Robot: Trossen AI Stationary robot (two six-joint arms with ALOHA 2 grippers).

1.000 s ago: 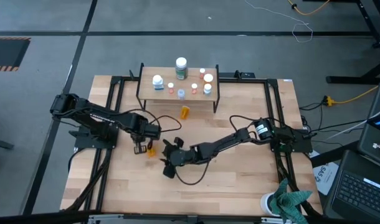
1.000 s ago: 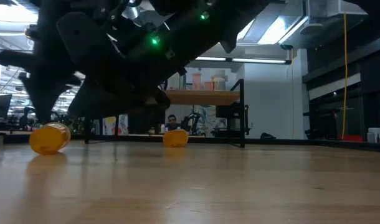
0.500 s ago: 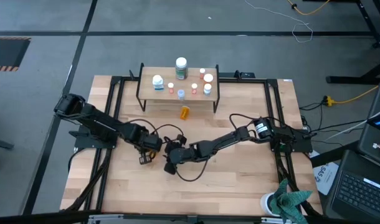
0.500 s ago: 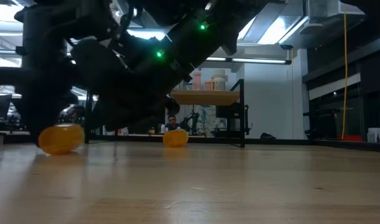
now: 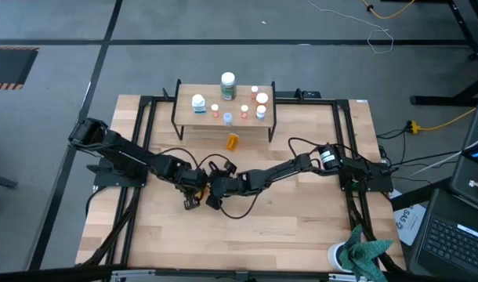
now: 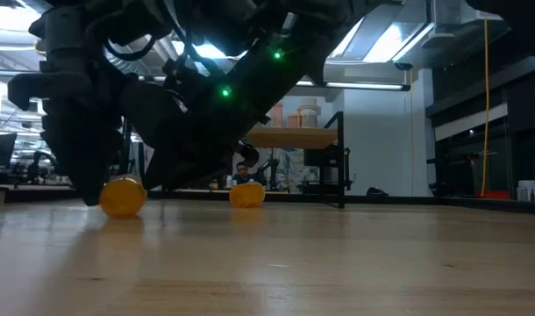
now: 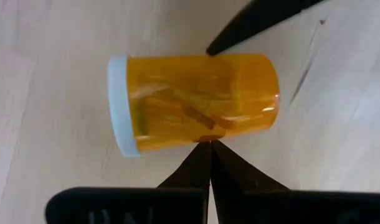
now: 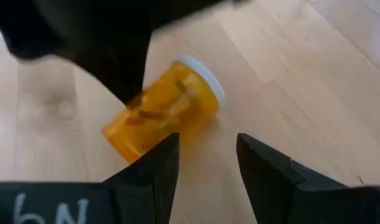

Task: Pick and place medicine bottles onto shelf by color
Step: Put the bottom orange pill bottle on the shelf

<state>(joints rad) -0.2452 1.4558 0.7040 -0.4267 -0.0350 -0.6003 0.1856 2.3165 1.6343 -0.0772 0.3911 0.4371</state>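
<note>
Rolled rightward across tabletop (image 5: 302, 235): orange bottle (image 7: 193, 102), lying sideways, touching closed, empty left claw (image 5: 193, 198); just ahead of part-open, empty right claw (image 8: 205, 162).

From above I get soft, even light on the wooden table (image 5: 302, 227), with only faint shadows under the arms. My low camera is much darker: both arms are black shapes against the bright ceiling lights (image 6: 364, 85) of the room behind, and two small green lights glow on them. The table close to that camera looks blurry, with a dull shine. In my left wrist camera the orange bottle (image 7: 196, 102) is bright and sharp, with a little glare on its side. In my right wrist camera it looks a bit smeared, and the near fingers (image 8: 156, 168) are soft and dark.
</note>
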